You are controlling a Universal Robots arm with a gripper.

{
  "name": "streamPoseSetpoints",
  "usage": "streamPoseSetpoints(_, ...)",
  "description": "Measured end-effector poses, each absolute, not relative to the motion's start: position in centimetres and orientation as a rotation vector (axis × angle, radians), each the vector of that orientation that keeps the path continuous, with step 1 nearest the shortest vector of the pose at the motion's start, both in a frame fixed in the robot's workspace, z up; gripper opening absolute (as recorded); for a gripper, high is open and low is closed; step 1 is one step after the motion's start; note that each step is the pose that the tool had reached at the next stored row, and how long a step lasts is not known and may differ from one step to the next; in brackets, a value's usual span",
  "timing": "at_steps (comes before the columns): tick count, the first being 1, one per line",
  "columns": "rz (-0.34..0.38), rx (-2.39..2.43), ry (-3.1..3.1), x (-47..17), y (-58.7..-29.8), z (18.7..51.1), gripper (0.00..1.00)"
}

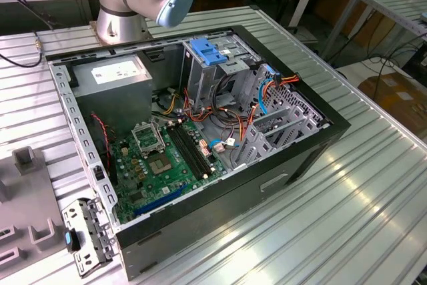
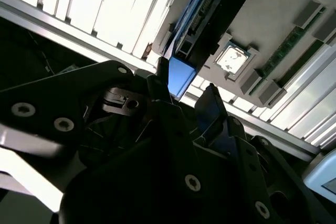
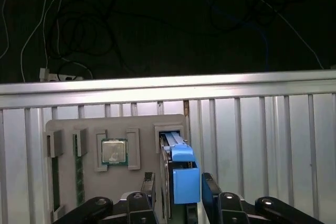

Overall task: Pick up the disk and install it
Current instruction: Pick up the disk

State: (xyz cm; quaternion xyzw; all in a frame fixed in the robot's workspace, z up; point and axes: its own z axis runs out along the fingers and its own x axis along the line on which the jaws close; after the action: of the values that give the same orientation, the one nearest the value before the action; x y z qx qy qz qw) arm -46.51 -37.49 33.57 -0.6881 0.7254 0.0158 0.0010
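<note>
standing on one thin edge in a slot of the grey tray, the disk lies directly between the two sides of the pincer, so no sideways offset is left to close. in the first wrist view its long axis runs straight away from the pincer toward the railed edge of the desk, square to that edge, and its blue-framed end is the end nearest the pincer. the jaws stand parted, one beside each broad face of the disk, so their closing line crosses the disk's thin dimension.

in the second wrist view one fingertip looks to sit against the blue end, while a bright sliver shows between that end and the other side. i judge the pincer open but close-fitting, with nothing gripped yet. the disk sits down in its slot, not lifted.

a processor chip lies in the neighbouring pocket of the tray, and memory sticks stand in slots further along, all apart from the jaws.

in the exterior view the open computer case rests on the desk, with a blue latch on top of its drive cage, near the arm's base. the disk is in the tray and not in the case, so the installing part looks not yet begun.
</note>
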Motion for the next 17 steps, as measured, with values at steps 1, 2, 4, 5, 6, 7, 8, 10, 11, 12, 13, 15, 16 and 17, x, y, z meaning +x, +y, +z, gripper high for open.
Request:
streamPoseSetpoints(1,0.048,-2.160,2.277,-46.6,-37.5,33.4,0.48)
streamPoseSetpoints(2,0.048,-2.160,2.276,-46.6,-37.5,33.3,0.48)
streamPoseSetpoints(4,0.047,-2.159,2.276,-46.6,-37.5,32.9,0.48)
streamPoseSetpoints(5,0.047,-2.159,2.276,-46.6,-37.5,32.6,0.48)
streamPoseSetpoints(6,0.048,-2.159,2.276,-46.6,-37.5,32.3,0.48)
streamPoseSetpoints(7,0.048,-2.159,2.276,-46.6,-37.5,32.1,0.48)
streamPoseSetpoints(8,0.047,-2.159,2.276,-46.6,-37.5,31.8,0.48)
streamPoseSetpoints(10,0.047,-2.159,2.276,-46.6,-37.5,31.3,0.48)
streamPoseSetpoints(11,0.047,-2.159,2.276,-46.6,-37.5,31.0,0.48)
streamPoseSetpoints(12,0.047,-2.159,2.276,-46.6,-37.5,30.8,0.48)
streamPoseSetpoints(13,0.047,-2.159,2.276,-46.7,-37.5,30.6,0.48)
streamPoseSetpoints(15,0.049,-2.159,2.276,-46.7,-37.4,30.5,0.48)
streamPoseSetpoints(16,0.049,-2.158,2.275,-46.7,-37.4,30.4,0.48)
streamPoseSetpoints(17,0.050,-2.158,2.275,-46.7,-37.3,30.3,0.48)
